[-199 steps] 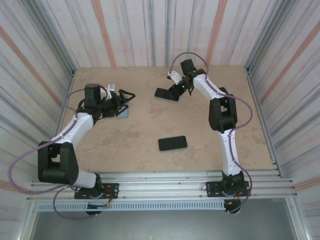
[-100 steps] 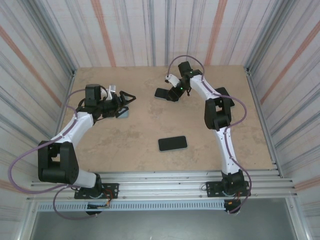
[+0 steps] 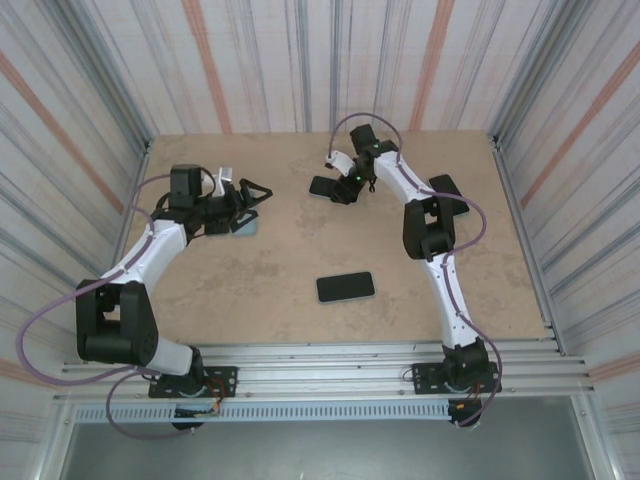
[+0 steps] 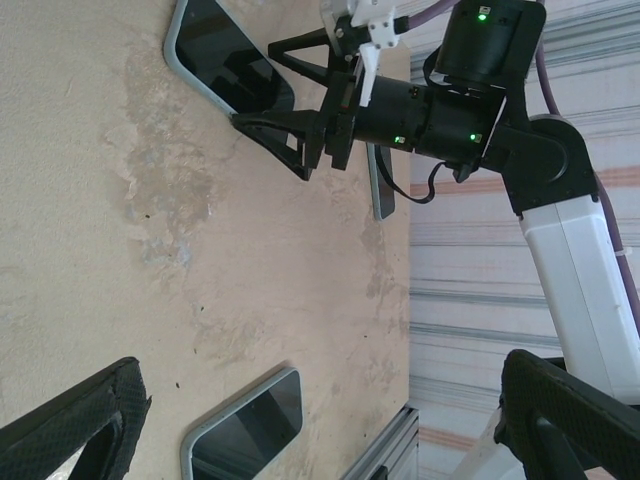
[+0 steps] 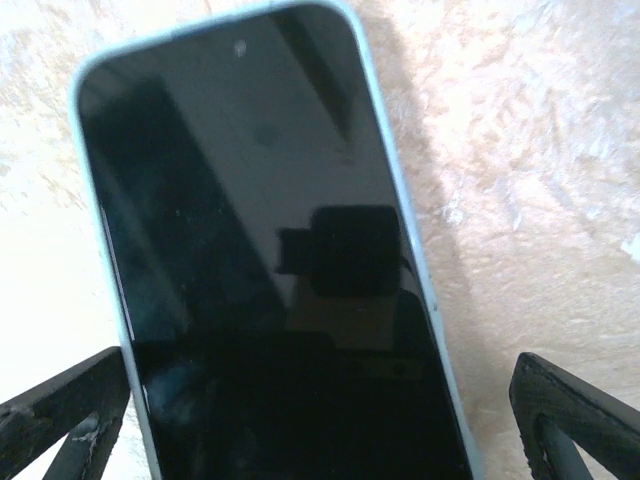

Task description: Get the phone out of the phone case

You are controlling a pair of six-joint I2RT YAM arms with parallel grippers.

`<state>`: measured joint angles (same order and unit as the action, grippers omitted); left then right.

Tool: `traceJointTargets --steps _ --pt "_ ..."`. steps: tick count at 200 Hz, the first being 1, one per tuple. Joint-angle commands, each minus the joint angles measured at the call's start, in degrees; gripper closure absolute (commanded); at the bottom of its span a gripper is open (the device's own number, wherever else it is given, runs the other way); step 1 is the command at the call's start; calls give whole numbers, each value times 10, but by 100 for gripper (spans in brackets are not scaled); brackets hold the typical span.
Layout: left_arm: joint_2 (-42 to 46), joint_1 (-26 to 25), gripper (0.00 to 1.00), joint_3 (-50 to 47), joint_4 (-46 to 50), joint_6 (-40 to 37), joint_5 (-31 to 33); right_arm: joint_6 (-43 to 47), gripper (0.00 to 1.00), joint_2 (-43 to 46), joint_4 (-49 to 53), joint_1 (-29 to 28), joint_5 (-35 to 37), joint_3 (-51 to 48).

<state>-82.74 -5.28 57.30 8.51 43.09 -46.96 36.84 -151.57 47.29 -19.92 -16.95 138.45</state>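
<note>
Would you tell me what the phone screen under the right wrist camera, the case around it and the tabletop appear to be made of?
Phone screen: apparently glossy glass; it mirrors the camera.
Case: pale blue matte rim, likely soft plastic or silicone; I cannot tell which.
Tabletop: beige, mottled and rough-looking, perhaps pressed board or stone-effect laminate.

White shells and black joint housings are seen on the left arm (image 3: 150, 250) and right arm (image 3: 455, 300). Lilac cables (image 3: 28, 325) are looped along both. Green LEDs (image 4: 481, 14) are lit. The left gripper (image 4: 320, 405) is moulded black.
</note>
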Motion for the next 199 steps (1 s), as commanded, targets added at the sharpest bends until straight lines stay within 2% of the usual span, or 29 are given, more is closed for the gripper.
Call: traceJointTargets --steps 1,41,71,114,141,199 --pt "-7 -3 5 17 15 -18 -14 28 1 -22 43 -7 35 13" --pt "-14 -3 5 26 17 -20 -16 56 1 -24 78 -8 9 13" --pt "-19 -3 5 29 19 -23 -16 78 5 -32 112 -12 29 13" --pt "-22 -3 5 33 19 -26 -22 85 10 -30 133 -17 20 12" --pt "-23 -3 5 32 19 -27 -22 73 18 -33 110 -21 49 14" --pt "-24 -3 5 38 15 -23 -24 52 33 -3 108 -19 38 13"
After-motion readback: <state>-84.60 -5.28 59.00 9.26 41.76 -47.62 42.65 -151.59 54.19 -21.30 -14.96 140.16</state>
